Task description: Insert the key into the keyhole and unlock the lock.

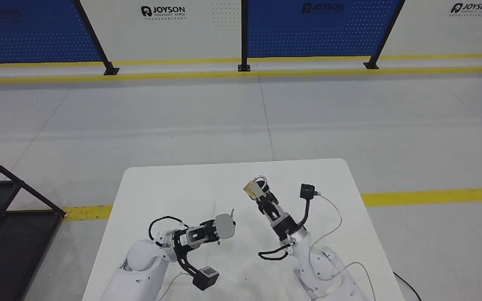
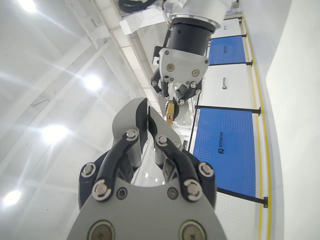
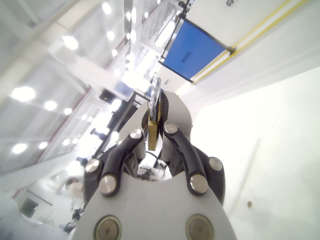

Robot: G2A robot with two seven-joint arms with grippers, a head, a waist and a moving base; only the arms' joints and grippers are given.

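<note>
Padlock (image 3: 153, 132) position: clamped in my right pincer (image 3: 158, 108). The brass body is gripped between the two pads, and the chrome shackle (image 3: 155, 88) projects past the fingertips. In the top view the padlock (image 1: 252, 189) sits at the tip of my right pincer (image 1: 260, 198), over the far middle of the white table (image 1: 173, 188).

Keyhole (image 2: 169, 117) position: on the end face of the brass body, turned toward my left pincer (image 2: 147, 112), as seen from the left wrist.

Left pincer state: narrowed to a slit, pads pressed on the key (image 1: 233, 214). In the top view the key reads as a thin dark sliver standing out of my left pincer (image 1: 224, 226). It lies near the padlock but apart from it, and is not in the keyhole.

Limits of observation:
- From the left wrist the key is edge-on between the pads and hard to make out. Its teeth and bow cannot be told.
- From the same view my right pincer (image 2: 172, 99) hides the shackle and the upper part of the brass body.
- A small brown speck (image 3: 249, 204) lies on the table. I cannot tell what it is.
</note>
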